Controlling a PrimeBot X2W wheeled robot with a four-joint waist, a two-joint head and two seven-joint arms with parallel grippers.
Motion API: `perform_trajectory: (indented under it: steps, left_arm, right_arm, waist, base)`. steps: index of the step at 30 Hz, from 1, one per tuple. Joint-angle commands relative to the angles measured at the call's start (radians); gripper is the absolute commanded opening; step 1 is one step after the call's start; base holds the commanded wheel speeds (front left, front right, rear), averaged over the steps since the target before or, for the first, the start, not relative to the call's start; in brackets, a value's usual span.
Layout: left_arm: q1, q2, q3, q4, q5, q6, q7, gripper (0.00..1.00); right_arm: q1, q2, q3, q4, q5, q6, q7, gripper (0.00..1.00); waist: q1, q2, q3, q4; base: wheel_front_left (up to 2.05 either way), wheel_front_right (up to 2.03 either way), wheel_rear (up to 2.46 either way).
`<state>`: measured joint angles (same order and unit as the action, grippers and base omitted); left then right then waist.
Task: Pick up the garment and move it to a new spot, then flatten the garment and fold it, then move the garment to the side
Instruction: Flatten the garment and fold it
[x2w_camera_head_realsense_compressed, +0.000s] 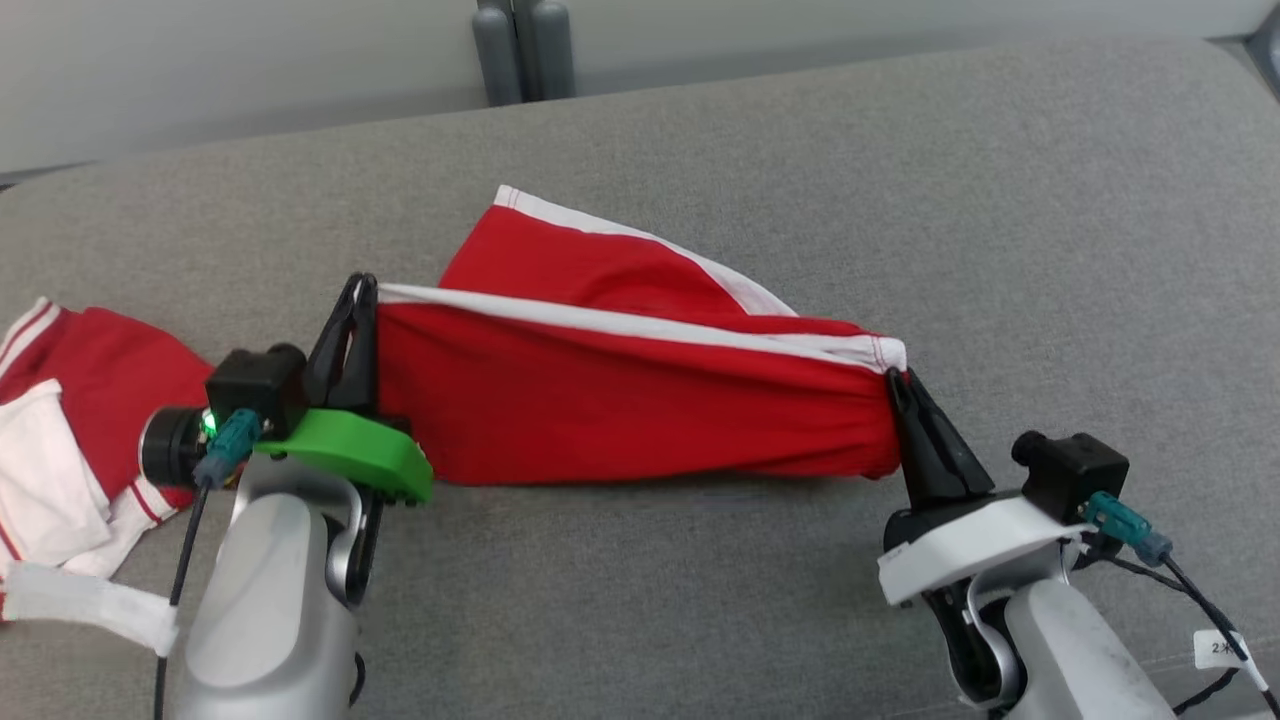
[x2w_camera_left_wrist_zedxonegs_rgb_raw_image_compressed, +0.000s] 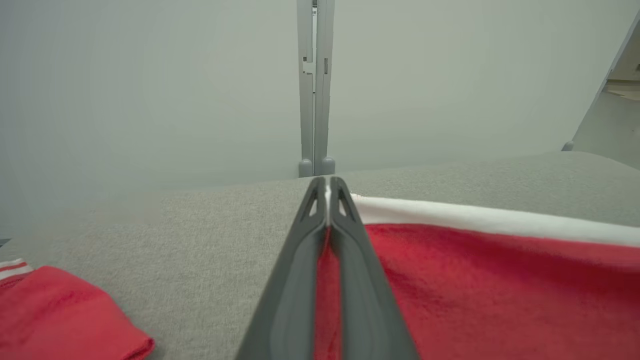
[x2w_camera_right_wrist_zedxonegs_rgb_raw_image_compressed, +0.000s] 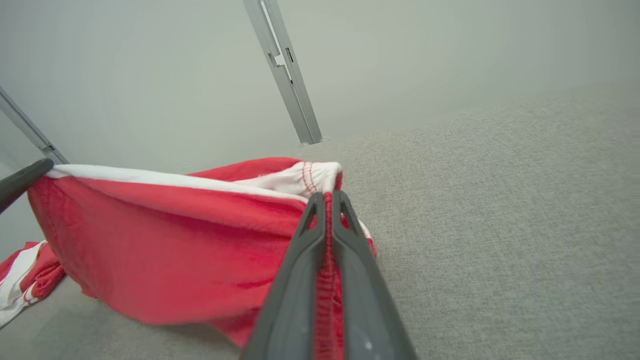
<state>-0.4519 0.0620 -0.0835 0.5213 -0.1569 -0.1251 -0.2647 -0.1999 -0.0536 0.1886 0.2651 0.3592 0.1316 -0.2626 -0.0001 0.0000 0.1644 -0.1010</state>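
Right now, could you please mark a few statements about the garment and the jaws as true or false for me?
1. The left jaws are shut on the red garment. True.
2. The right jaws stand open, away from the garment. False: they are shut on its other end.
3. The garment lies neatly folded. False: it is stretched out, unfolded, between the two arms over the grey cushion.
4. Another red and white cloth lies to the robot's left of the garment. True.
5. The garment's trim is blue. False: it is white.
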Motion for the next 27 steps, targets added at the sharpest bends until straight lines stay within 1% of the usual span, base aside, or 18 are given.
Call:
perform_trajectory:
  steps: [1, 10, 19, 22, 27]
  left_arm:
    - [-0.045, 0.014, -0.003, 0.014, 0.018, -0.003, 0.001, 0.0]
    - [-0.263, 0.039, -0.041, 0.159, 0.052, -0.006, 0.001, 0.0]
    - [-0.433, 0.079, -0.07, 0.268, 0.102, -0.004, 0.001, 0.0]
    - [-0.479, 0.087, -0.08, 0.307, 0.123, 0.008, 0.001, 0.0]
    - [-0.524, 0.107, -0.085, 0.35, 0.14, 0.044, 0.001, 0.0]
  right_arm:
    - [-0.026, 0.0, -0.006, 0.003, 0.002, -0.002, -0.003, 0.0]
    - [-0.106, 0.002, 0.017, -0.004, 0.095, -0.002, -0.003, 0.0]
    - [-0.163, 0.002, 0.053, -0.008, 0.137, -0.002, -0.003, 0.0]
    - [-0.176, 0.002, 0.064, -0.01, 0.146, -0.002, -0.003, 0.0]
    - [-0.194, 0.002, 0.082, -0.014, 0.142, -0.002, -0.003, 0.0]
  waist:
    - [0.0001, 0.0, 0.103, -0.069]
    - [0.0001, 0.0, 0.21, -0.129]
    - [0.0001, 0.0, 0.29, -0.173]
    - [0.0001, 0.0, 0.309, -0.183]
    - [0.0001, 0.0, 0.328, -0.196]
  base:
    - [0.0, 0.0, 0.0]
    - [0.0, 0.0, 0.0]
    - [0.0, 0.0, 0.0]
    - [0.0, 0.0, 0.0]
    - [0.0, 0.0, 0.0]
